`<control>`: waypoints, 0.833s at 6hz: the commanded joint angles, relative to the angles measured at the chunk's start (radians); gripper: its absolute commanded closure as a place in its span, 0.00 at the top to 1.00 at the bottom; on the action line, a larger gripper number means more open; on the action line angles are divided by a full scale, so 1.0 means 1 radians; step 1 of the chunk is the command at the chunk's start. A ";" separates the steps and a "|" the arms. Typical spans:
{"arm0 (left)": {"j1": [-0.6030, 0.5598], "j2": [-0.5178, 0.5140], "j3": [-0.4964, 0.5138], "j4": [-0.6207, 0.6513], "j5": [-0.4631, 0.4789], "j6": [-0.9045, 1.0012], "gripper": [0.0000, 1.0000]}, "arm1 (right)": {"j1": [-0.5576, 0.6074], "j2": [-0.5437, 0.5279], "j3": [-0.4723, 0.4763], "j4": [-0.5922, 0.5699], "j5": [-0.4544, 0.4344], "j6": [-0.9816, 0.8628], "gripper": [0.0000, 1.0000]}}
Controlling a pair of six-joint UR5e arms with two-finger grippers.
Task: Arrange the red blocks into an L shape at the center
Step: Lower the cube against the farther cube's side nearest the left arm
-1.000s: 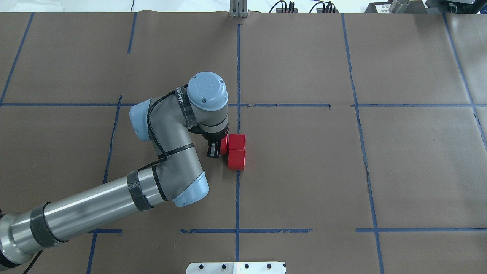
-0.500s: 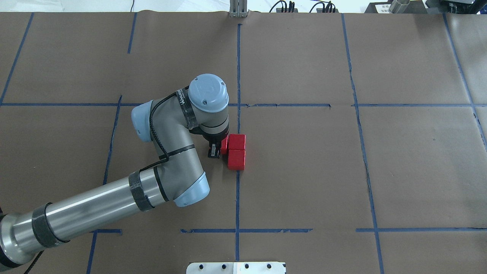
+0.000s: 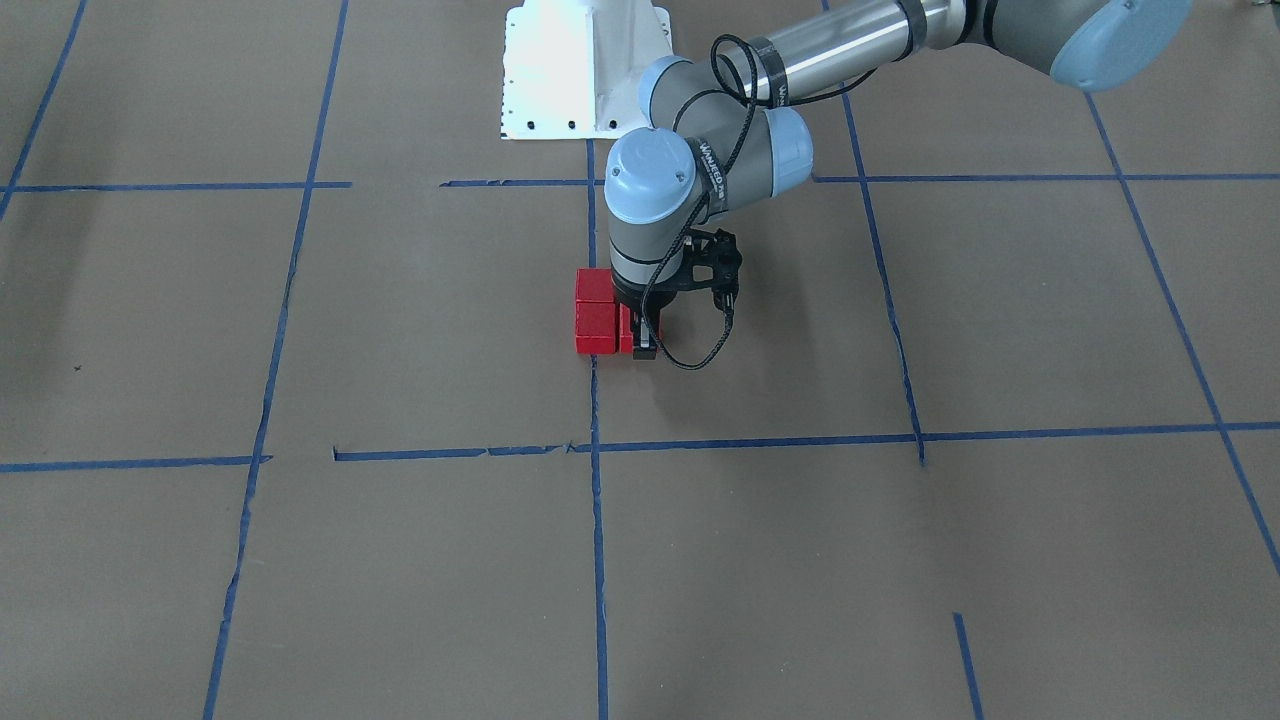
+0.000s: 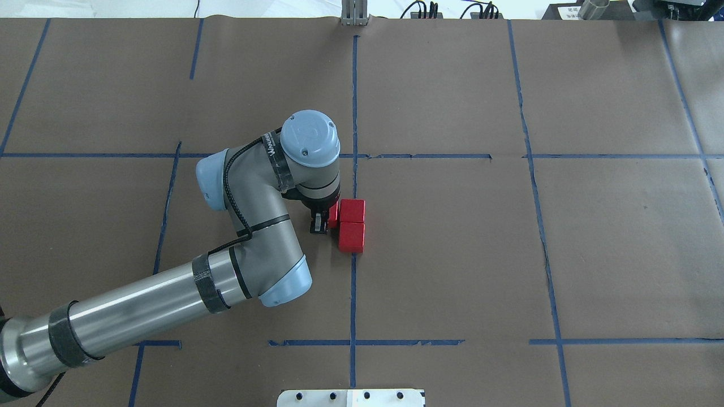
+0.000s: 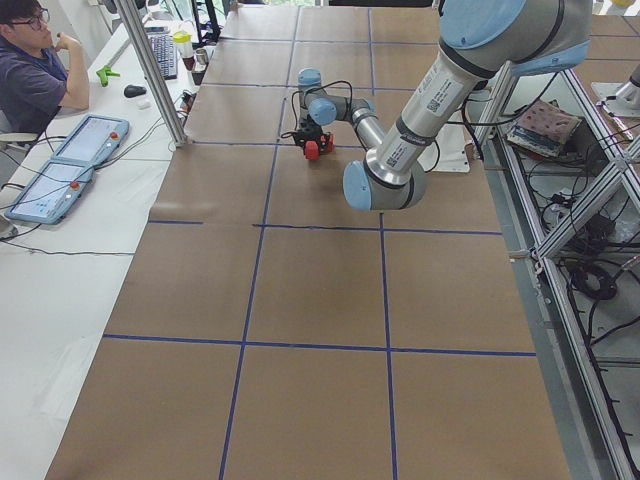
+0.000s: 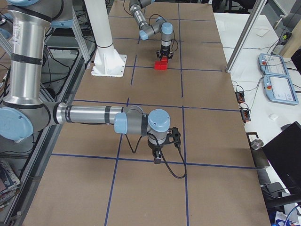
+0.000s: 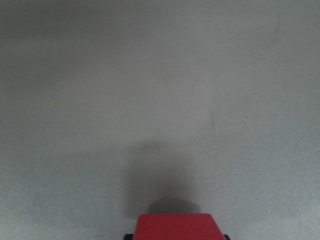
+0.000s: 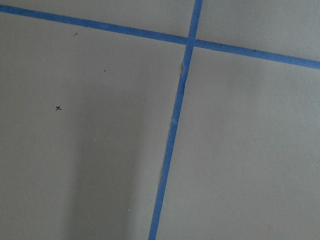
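red blocks sit at the center, on the tape line. two touch in a column, and the third block is just beside the far one, on the robot's left, so the l looks nearly made. the left fingers pinch that third block. the risk, as i judge it: one finger seems wedged against the neighbour, so spreading may shove the column askew, and lifting early may drag the block. all three are plain, matte, bright red cubes. the right fingers hover well apart; spread or not, i cannot tell.
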 commanded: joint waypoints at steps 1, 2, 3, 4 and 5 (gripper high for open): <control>0.000 -0.002 0.002 -0.011 0.000 -0.006 0.16 | 0.000 0.000 0.000 0.000 0.000 0.000 1.00; 0.000 -0.002 0.007 -0.015 0.000 -0.006 0.17 | 0.000 0.000 0.001 0.002 0.001 0.000 1.00; 0.000 -0.002 0.008 -0.015 0.000 -0.008 0.17 | 0.000 0.000 0.001 0.002 0.001 0.000 1.00; 0.000 -0.002 0.016 -0.028 0.000 -0.008 0.17 | 0.000 0.000 0.003 0.002 0.001 0.000 1.00; -0.001 -0.002 0.025 -0.043 0.000 -0.006 0.19 | 0.000 0.000 0.001 0.002 0.000 0.000 1.00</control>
